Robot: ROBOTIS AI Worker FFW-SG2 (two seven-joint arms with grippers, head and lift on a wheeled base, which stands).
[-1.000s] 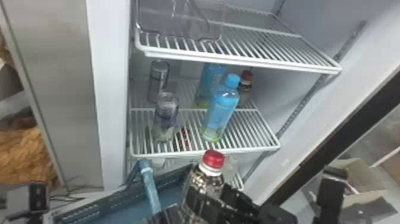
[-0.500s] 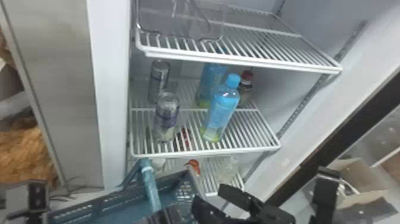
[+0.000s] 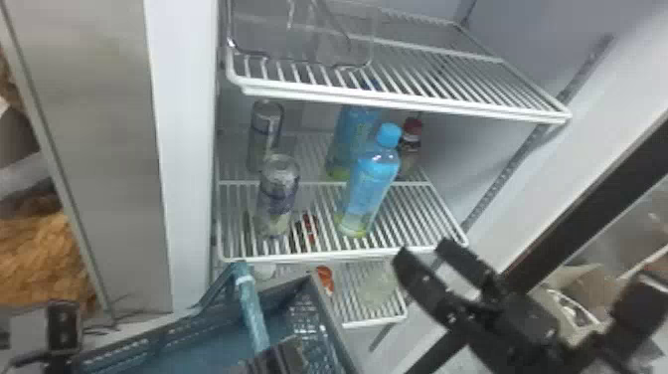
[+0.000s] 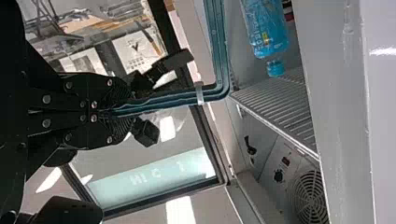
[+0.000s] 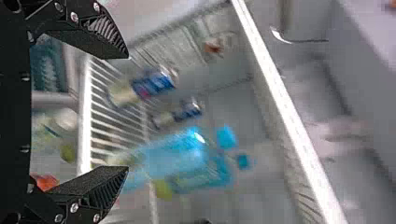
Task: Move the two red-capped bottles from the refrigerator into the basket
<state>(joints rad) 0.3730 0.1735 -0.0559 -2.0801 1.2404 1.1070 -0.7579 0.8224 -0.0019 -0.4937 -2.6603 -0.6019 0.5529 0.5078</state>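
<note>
Gripping the red-capped bottle (image 3: 409,145) is best done around its body, below the cap. It is seen at the back of the middle visible shelf (image 3: 343,256), partly hidden by the front blue bottle (image 3: 372,184), which could get knocked. Judged stiff, fairly heavy if full, maybe slippery from cold; plastic or glass cannot be told. A firm, even squeeze is called for, with the bottle kept upright. Right gripper (image 5: 127,112): fingers spread wide, nothing held. Left gripper (image 4: 128,111): fingers closed on the basket handle (image 4: 218,51). Basket (image 3: 329,318) is placed low, in front of the shelves.
</note>
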